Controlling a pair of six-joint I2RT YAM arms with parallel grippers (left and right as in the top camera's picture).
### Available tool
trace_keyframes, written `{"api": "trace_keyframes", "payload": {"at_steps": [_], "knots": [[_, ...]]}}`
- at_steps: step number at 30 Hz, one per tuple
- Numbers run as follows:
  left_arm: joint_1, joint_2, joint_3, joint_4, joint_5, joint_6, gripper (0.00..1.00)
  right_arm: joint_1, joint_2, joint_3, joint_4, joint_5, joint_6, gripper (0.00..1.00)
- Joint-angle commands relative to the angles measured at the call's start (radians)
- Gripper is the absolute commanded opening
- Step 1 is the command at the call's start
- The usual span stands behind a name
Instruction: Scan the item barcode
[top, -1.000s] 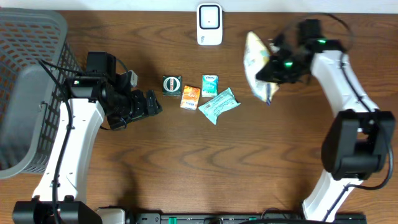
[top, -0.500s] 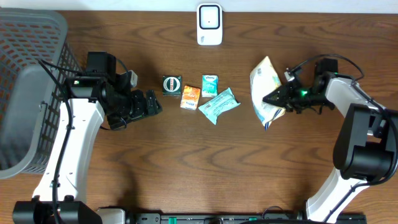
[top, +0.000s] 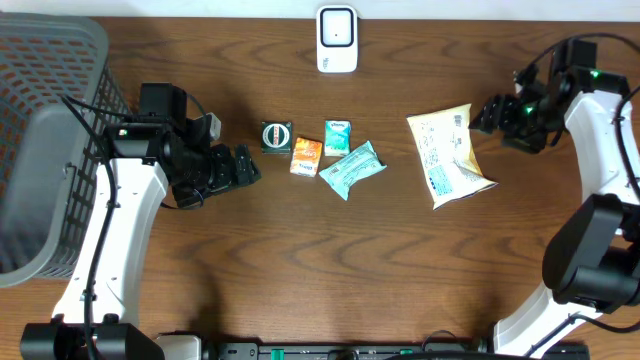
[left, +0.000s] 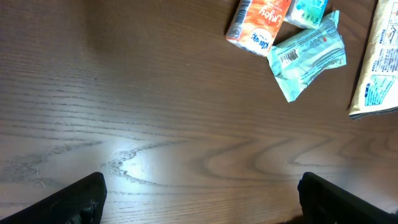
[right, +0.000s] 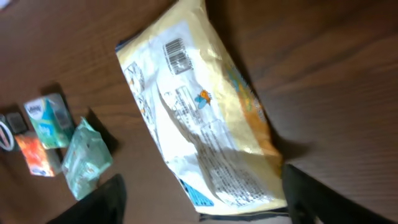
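A yellow and white snack bag (top: 450, 155) lies flat on the table, printed side up, its barcode (right: 176, 48) showing in the right wrist view. My right gripper (top: 484, 116) hovers open just beyond the bag's upper right corner, with the bag (right: 199, 130) ahead of its spread fingers and nothing gripped. The white scanner (top: 337, 40) stands at the back centre. My left gripper (top: 247, 166) is open over bare wood, left of the small items.
A dark green tin (top: 276, 136), an orange pack (top: 306, 156), a teal pack (top: 338, 136) and a pale green pouch (top: 352, 168) cluster mid-table. A grey basket (top: 50, 130) fills the left edge.
The right gripper brought the bag down from near the scanner, opened and let it go flat on the table, then drew back up and to the right. The left arm stayed still.
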Motion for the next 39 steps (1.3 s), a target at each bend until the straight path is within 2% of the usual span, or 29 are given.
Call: {"api": "trace_keyframes", "payload": {"at_steps": [1, 5, 13, 23, 24, 25, 27, 31, 32, 39], "knots": [[-0.002, 0.007, -0.002, -0.002, 0.005, 0.013, 0.98, 0.007, -0.003, -0.002, -0.006, 0.041, 0.000, 0.84], [-0.002, 0.007, -0.002, -0.002, 0.005, 0.013, 0.98, 0.006, -0.003, -0.027, 0.000, 0.064, 0.000, 0.99], [-0.002, 0.007, -0.002, -0.002, 0.005, 0.013, 0.98, 0.004, -0.003, -0.191, 0.090, 0.065, 0.001, 0.99], [-0.002, 0.007, -0.002, -0.002, 0.005, 0.013, 0.98, 0.004, -0.003, -0.426, 0.319, -0.185, -0.042, 0.99], [-0.002, 0.007, -0.002, -0.002, 0.005, 0.013, 0.98, 0.004, -0.003, -0.441, 0.335, -0.185, -0.042, 0.94], [-0.002, 0.007, -0.002, -0.002, 0.005, 0.013, 0.98, 0.004, -0.003, -0.452, 0.346, -0.185, -0.042, 0.83], [-0.002, 0.007, -0.002, -0.002, 0.005, 0.013, 0.98, 0.004, -0.003, -0.468, 0.359, -0.185, -0.041, 0.54], [-0.002, 0.007, -0.002, -0.002, 0.005, 0.013, 0.98, 0.005, -0.003, -0.474, 0.359, -0.191, -0.041, 0.05], [-0.002, 0.007, -0.002, -0.002, 0.005, 0.013, 0.98, 0.005, -0.003, -0.474, 0.362, -0.204, -0.041, 0.01], [-0.002, 0.007, -0.002, -0.002, 0.005, 0.013, 0.98, 0.005, -0.003, -0.462, 0.387, -0.356, -0.041, 0.01]]}}
